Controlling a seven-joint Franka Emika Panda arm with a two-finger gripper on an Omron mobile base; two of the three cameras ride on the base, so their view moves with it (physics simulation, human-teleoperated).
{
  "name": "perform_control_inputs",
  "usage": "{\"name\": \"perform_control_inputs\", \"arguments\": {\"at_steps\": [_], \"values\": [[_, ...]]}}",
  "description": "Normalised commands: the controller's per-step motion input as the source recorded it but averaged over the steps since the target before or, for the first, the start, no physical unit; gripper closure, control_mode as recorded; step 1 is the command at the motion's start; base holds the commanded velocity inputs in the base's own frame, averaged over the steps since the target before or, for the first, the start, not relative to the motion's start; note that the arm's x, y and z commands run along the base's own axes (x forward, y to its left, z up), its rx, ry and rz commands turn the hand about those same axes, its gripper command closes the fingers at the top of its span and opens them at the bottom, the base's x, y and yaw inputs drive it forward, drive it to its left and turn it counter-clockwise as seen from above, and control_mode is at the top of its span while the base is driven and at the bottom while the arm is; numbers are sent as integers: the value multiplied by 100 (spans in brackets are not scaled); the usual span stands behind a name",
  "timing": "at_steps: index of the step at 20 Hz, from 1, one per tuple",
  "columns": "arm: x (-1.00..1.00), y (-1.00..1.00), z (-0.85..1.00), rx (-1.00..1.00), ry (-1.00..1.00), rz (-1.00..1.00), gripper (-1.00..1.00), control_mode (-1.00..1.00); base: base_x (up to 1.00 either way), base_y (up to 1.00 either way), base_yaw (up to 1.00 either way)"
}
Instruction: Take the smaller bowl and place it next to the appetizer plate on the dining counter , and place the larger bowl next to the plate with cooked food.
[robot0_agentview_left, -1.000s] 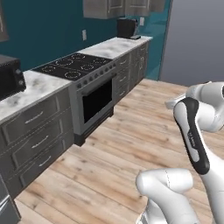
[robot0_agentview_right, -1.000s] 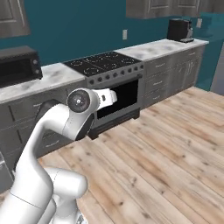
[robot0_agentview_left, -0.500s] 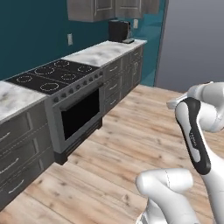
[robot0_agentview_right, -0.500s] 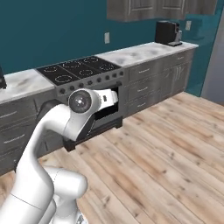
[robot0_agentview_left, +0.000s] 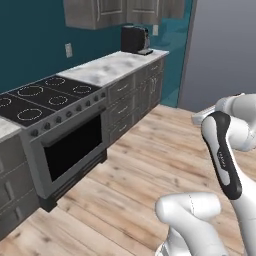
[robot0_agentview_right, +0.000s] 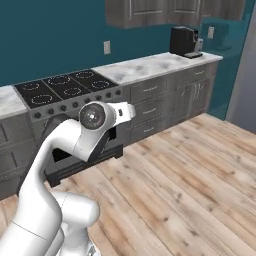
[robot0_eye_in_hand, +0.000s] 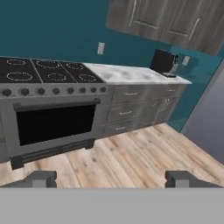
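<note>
Compared with half a second earlier, the whole scene has slid leftward in both base views, so the camera base has moved; the arm's folded pose is unchanged. Left to right: one stove (robot0_agentview_left: 47, 107) with one oven door (robot0_eye_in_hand: 54, 123), one marble worktop (robot0_agentview_right: 155, 65) over grey drawers (robot0_eye_in_hand: 127, 109), one coffee machine (robot0_agentview_left: 134, 39), and wooden floor (robot0_agentview_right: 200, 170). The gripper (robot0_eye_in_hand: 111, 178) has its two fingertips (robot0_eye_in_hand: 41, 178) set wide apart, holding nothing. None of the bowls, plates or dining counter is visible.

Teal wall (robot0_agentview_left: 30, 30), plank floor (robot0_agentview_right: 200, 180) — grey cabinets (robot0_eye_in_hand: 131, 109).
</note>
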Motion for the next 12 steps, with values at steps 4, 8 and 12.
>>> {"name": "perform_control_inputs", "arguments": {"at_steps": [4, 8, 12], "values": [[0, 0, 0, 0, 0, 0, -100, 100, 100, -83, 12], [0, 0, 0, 0, 0, 0, -100, 100, 100, -84, 14], [0, 0, 0, 0, 0, 0, -100, 100, 100, -80, 18]]}}
